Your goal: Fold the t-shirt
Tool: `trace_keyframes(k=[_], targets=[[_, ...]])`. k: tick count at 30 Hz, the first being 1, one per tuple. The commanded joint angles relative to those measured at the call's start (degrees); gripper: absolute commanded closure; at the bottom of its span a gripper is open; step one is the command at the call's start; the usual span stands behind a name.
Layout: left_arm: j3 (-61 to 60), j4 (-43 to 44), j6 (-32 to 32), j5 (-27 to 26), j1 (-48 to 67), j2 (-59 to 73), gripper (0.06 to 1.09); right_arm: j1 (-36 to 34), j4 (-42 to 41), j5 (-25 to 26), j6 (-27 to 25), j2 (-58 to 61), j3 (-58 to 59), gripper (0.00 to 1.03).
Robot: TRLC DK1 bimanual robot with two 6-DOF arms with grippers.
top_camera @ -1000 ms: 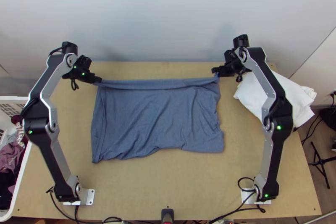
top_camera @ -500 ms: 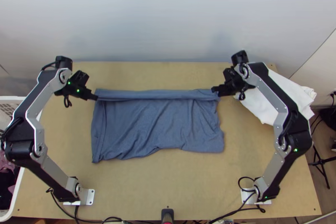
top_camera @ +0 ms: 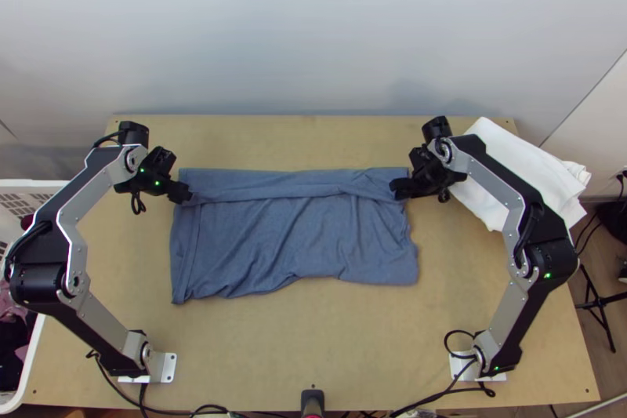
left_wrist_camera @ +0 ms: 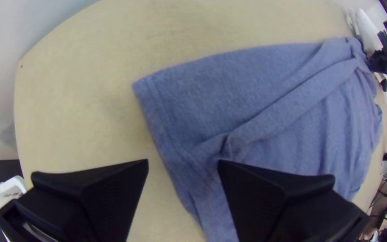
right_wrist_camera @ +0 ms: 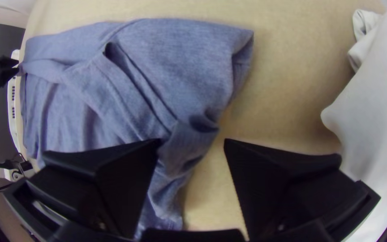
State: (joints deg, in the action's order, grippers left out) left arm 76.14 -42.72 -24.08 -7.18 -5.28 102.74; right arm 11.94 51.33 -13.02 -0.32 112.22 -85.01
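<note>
Top view: left tool [top_camera: 185,194] and right tool [top_camera: 398,189] sit at opposite ends of the t-shirt [top_camera: 294,238], spread wide, gripping nothing

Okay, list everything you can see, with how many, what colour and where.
T-shirt: one, blue, mid-table, far edge folded over
Cloth: white, table's far right; number unclear
Table: one, light wood, under both
Basket: one, white, left of the table
Clothes: several, dark and mauve, in the basket
Unidentified object: one, black, middle of near edge
Cables: several, black, near edge
Stand: one, black, floor at right
Wall: pale grey, behind
Arms: two, silver-grey and black, bases near left and near right
Left gripper: one, black, t-shirt's left edge, jaws apart
Right gripper: one, black, t-shirt's right edge, jaws apart
</note>
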Motion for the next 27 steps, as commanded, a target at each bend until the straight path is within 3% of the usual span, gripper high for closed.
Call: trace_keyframes(k=[1,6,13,17,27], targets=[[-0.38,1.59,2.10,0.68,-0.70,-2.98,0.09,-0.08,2.19,0.01,-1.18,-3.86,0.81,0.04],[1.56,-2.46,0.78,0.41,-3.86,-7.55,0.09,-0.69,6.68,0.10,-2.76,-10.18,2.04,0.04],[-7.76,-13.00,-11.08,0.41,1.15,-23.20,0.11,3.44,12.13,0.18,-4.87,-20.82,11.71,0.06],[-17.16,-14.23,-16.44,0.76,6.51,-31.90,0.11,5.63,12.21,0.18,-5.04,-25.83,19.01,0.07],[-22.09,-19.77,-18.55,1.03,14.24,-36.64,0.14,6.78,12.48,0.18,-5.66,-28.82,27.18,0.10]])
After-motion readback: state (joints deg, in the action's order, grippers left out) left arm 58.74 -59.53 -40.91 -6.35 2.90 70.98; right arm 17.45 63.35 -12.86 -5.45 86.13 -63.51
